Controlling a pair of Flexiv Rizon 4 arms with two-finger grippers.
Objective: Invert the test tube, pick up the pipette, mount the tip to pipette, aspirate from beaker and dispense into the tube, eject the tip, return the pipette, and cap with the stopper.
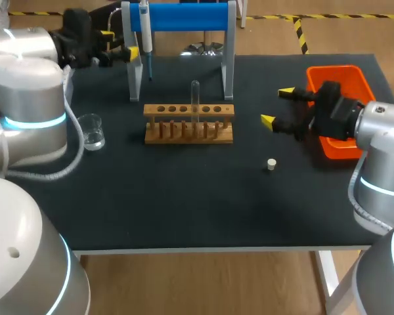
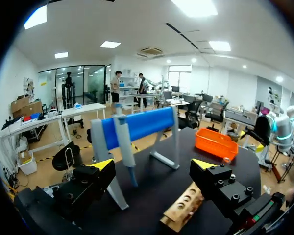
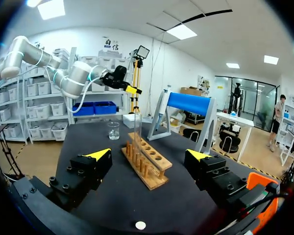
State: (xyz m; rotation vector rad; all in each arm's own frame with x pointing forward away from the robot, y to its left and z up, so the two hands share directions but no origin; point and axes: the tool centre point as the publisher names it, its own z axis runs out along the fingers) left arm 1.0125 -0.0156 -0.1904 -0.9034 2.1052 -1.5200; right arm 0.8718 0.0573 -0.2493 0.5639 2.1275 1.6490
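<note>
Left pincer [image 1: 119, 42]: wide, empty, beside hung pipette [image 1: 145, 33] | Right pincer [image 1: 277, 107]: wide, empty, near orange bin [image 1: 335, 73] | Test tube [image 1: 195, 98]: upright in wooden rack [image 1: 188, 123] | Stopper [image 1: 271, 165]: on table [image 1: 184, 203]

Clear test tube [image 1: 195, 98] upright in wooden rack [image 1: 188, 123], mid-table. White pipette [image 1: 145, 29] hung on blue stand [image 1: 184, 16], far edge. Glass beaker [image 1: 92, 130] nr left edge. White stopper [image 1: 271, 165] right of ctr.

Test tube [image 1: 195, 98] upright in rack [image 1: 189, 139] — stopper [image 1: 271, 165] apart.

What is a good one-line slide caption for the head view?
Open left gripper by the pipette stand, open right gripper by the orange bin.
</note>
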